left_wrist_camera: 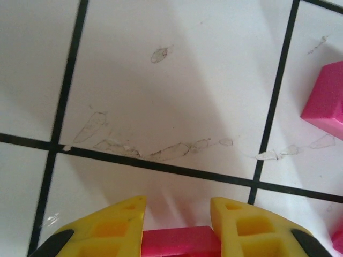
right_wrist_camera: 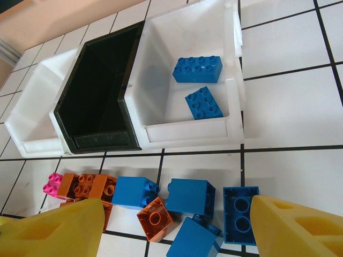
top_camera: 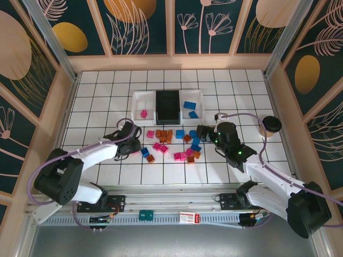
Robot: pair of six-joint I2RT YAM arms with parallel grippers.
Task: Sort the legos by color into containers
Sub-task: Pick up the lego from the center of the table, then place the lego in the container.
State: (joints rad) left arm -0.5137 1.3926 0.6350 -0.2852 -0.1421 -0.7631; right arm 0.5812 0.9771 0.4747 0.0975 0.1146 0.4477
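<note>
The left jaws were clamped on a smooth pink brick point(left_wrist_camera: 179, 241) just above the glossy white-tiled counter point(left_wrist_camera: 177, 80). The right jaws stood open over studded loose bricks point(right_wrist_camera: 185, 199) mid-counter. Of three rectangular plastic bins point(right_wrist_camera: 99, 80) near the far edge, the right white bin point(right_wrist_camera: 187, 131) held two blue bricks point(right_wrist_camera: 197, 69), studs up, one lying crosswise, one slanted.

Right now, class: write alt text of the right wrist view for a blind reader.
Two blue bricks lie in a white bin, beside an empty black bin. Framed by the open gripper lie loose bricks: blue, orange, pink.
</note>
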